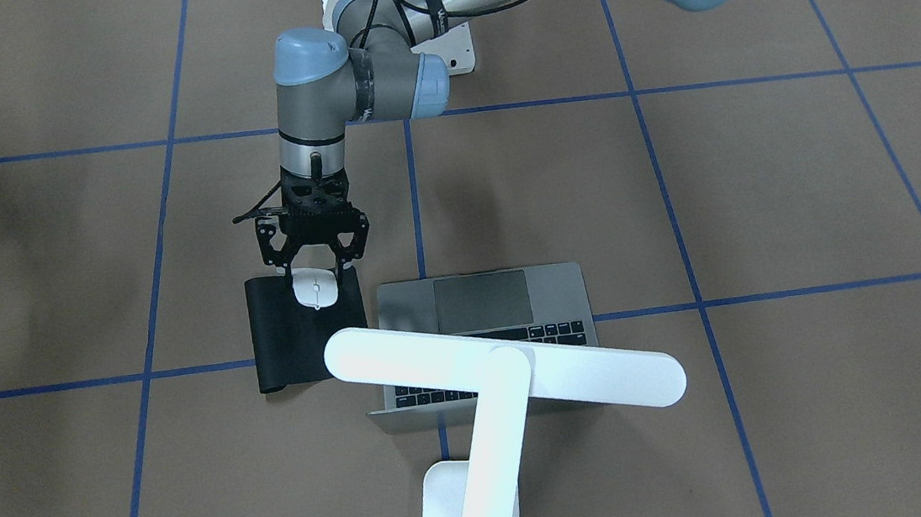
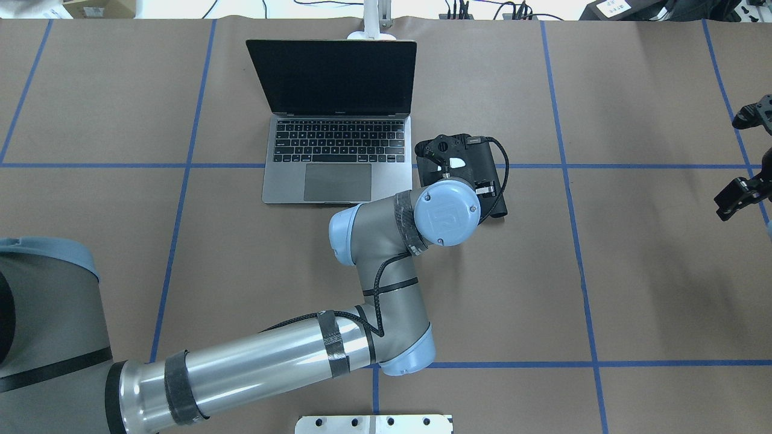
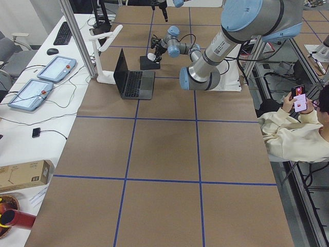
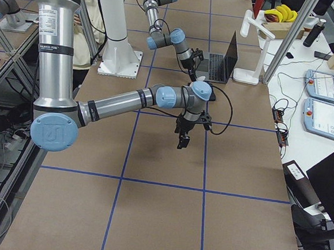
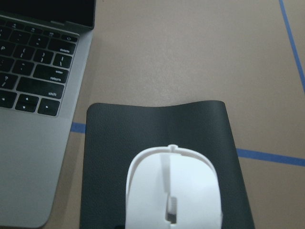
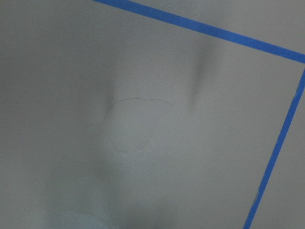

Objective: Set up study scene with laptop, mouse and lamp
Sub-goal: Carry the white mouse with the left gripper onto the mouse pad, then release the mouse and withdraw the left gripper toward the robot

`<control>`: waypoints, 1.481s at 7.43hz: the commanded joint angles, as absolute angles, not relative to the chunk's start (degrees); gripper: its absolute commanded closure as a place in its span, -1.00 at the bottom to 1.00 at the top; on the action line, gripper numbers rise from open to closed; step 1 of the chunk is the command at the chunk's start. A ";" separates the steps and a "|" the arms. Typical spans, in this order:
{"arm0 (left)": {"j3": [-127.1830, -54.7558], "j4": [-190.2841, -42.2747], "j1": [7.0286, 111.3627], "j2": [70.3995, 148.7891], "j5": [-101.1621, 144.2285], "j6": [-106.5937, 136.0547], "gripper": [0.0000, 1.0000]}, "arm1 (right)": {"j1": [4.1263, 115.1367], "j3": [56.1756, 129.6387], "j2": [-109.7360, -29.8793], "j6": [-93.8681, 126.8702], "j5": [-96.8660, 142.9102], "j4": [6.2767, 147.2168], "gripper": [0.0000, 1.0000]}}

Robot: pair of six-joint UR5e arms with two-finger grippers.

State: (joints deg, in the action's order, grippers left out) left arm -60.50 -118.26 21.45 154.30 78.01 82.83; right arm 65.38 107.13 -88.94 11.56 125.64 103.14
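The open space-grey laptop (image 2: pixel 338 181) stands at the table's far middle, its screen dark. The white lamp (image 1: pixel 504 364) stands behind it, with its bar head over the keyboard and its base (image 1: pixel 468 511) at the table's far edge. My left gripper (image 1: pixel 314 274) points down and is opening around the white mouse (image 1: pixel 316 290). The mouse is at the robot-side end of the black mat (image 1: pixel 291 342), right of the laptop. The mouse fills the lower part of the left wrist view (image 5: pixel 174 191). My right gripper (image 2: pixel 727 161) hangs open and empty above the table at the far right.
The white bolted pedestal plate (image 2: pixel 374 424) sits at the table's near edge, between the arms. Blue tape lines cross the brown table cover. A seated person (image 3: pixel 288 128) with a phone is beside the table on the robot's side. Tablets (image 3: pixel 56 69) lie on a side desk.
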 commanded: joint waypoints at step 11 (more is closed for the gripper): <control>-118.12 -93.43 32.48 104.37 106.05 69.22 -0.99 | 75.82 105.12 -87.00 16.99 126.29 102.39 -1.00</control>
State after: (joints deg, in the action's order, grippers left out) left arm -116.91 -95.21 27.91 110.06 101.04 74.28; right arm 72.04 104.98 -86.36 18.84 125.70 102.57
